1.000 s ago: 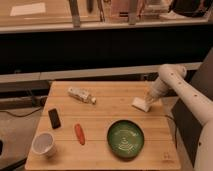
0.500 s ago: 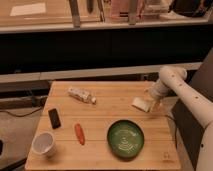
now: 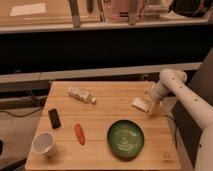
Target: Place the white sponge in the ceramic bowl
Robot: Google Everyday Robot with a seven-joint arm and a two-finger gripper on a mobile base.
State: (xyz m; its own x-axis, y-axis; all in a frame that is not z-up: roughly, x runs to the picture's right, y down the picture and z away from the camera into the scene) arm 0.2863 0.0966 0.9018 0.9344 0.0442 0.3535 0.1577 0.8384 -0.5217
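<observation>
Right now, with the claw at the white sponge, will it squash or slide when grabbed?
The white sponge looks soft-edged and flat, so it probably compresses. It seems small and likely light, so a nudge from the claw could slide it on the smooth wooden table. Flat, so unlikely to roll.

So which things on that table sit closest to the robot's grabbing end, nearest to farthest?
From the end effector at the table's right edge:
1. White sponge, right beside it.
2. Green ceramic bowl, front of the table.
3. Clear bottle, back left.
4. White cup, front-left corner.
</observation>
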